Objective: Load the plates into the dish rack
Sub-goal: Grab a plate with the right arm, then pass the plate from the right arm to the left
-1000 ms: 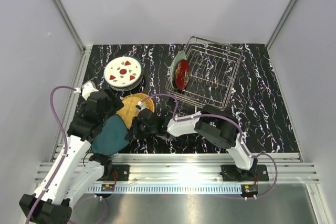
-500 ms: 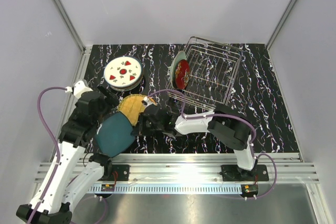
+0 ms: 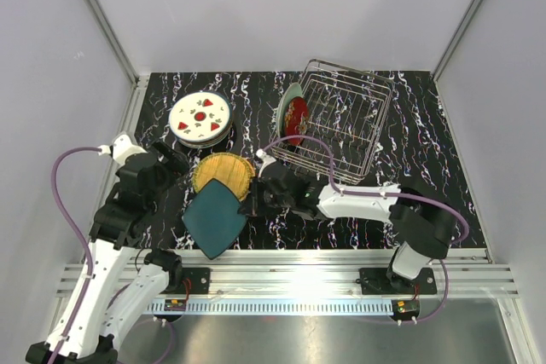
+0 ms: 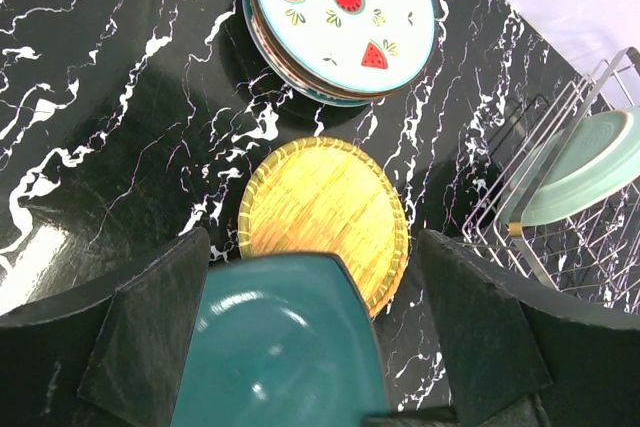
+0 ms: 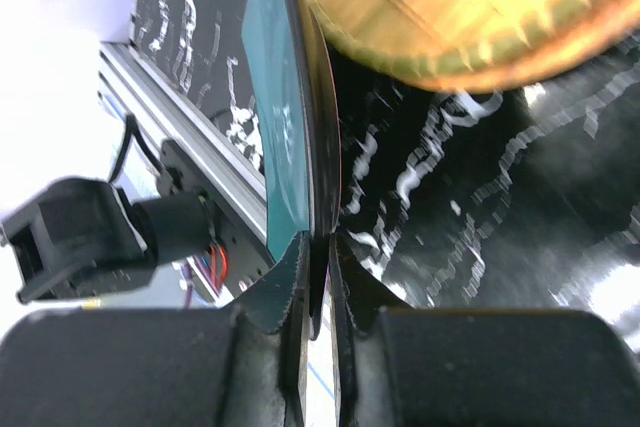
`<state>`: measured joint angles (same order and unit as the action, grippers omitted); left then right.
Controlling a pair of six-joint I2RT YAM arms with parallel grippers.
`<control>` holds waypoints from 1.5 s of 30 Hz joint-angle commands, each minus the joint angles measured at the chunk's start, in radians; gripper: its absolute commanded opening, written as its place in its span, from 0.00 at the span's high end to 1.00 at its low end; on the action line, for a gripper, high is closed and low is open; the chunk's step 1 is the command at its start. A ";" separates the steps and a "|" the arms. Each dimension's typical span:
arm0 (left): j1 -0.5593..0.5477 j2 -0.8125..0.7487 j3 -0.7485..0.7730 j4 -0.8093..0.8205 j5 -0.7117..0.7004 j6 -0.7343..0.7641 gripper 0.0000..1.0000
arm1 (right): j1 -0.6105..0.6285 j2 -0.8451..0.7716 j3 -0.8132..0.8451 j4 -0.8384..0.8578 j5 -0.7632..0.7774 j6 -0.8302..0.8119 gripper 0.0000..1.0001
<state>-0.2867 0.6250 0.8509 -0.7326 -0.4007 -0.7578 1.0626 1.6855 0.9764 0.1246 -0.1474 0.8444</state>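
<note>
My right gripper (image 3: 253, 199) is shut on the rim of the dark teal plate (image 3: 213, 219) and holds it tilted above the table. In the right wrist view its fingers (image 5: 296, 269) pinch the plate's edge (image 5: 285, 127). My left gripper (image 3: 173, 162) is open and empty; in its wrist view the teal plate (image 4: 285, 347) lies below its spread fingers (image 4: 150, 337). The orange-tan plate (image 3: 223, 172) lies flat behind it. The watermelon plate (image 3: 200, 117) tops a stack at the back left. The dish rack (image 3: 337, 121) holds a red plate (image 3: 296, 119) and a mint-green plate (image 3: 290, 95) at its left end.
The rack's middle and right slots (image 3: 350, 125) hold nothing. A metal rail (image 3: 290, 266) runs along the table's near edge, with walls on three sides. A purple cable (image 3: 64, 168) loops off the left arm.
The left gripper has stayed open and risen a little. The right gripper has carried the teal plate to the right, where it still partly covers the orange-tan plate.
</note>
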 commanded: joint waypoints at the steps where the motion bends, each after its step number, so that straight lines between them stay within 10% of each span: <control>1: 0.006 -0.011 -0.027 0.025 0.005 -0.006 0.12 | -0.027 -0.124 -0.024 0.084 -0.015 -0.010 1.00; 24: 0.006 -0.091 -0.397 0.317 0.396 -0.069 0.12 | -0.161 -0.696 -0.538 -0.092 0.121 0.039 1.00; 45: -0.181 0.070 -0.543 0.526 0.453 -0.090 0.15 | -0.219 -0.457 -0.570 -0.085 0.117 0.024 0.89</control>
<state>-0.4435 0.6701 0.3161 -0.2855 0.0696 -0.8387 0.8574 1.1908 0.3752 0.1051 -0.0616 0.9157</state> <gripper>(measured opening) 0.852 0.129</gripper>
